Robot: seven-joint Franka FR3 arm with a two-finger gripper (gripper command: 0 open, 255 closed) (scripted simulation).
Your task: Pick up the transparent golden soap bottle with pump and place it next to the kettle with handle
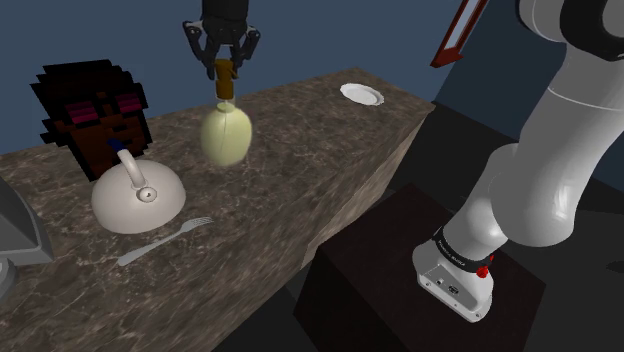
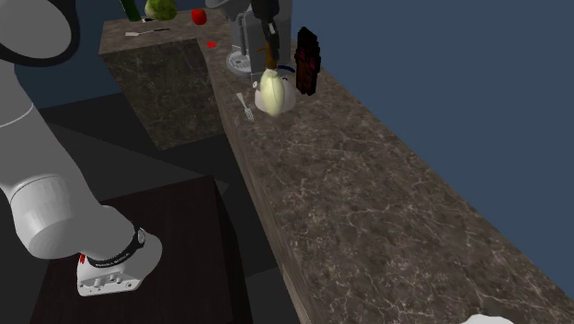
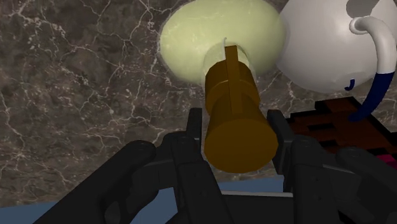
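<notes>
The black gripper has its jaws clamped on the golden-brown pump of the soap bottle. The bottle hangs upright below it, about midway between the long edges of the table and just beside the white kettle. Whether its base touches the table, I cannot tell. The round, pale yellow body looks smooth and slippery, probably light. The stiff, narrow pump seems the better place to hold, though the body may swing under it.

pale yellow bottle, brown pump, white kettle
</notes>
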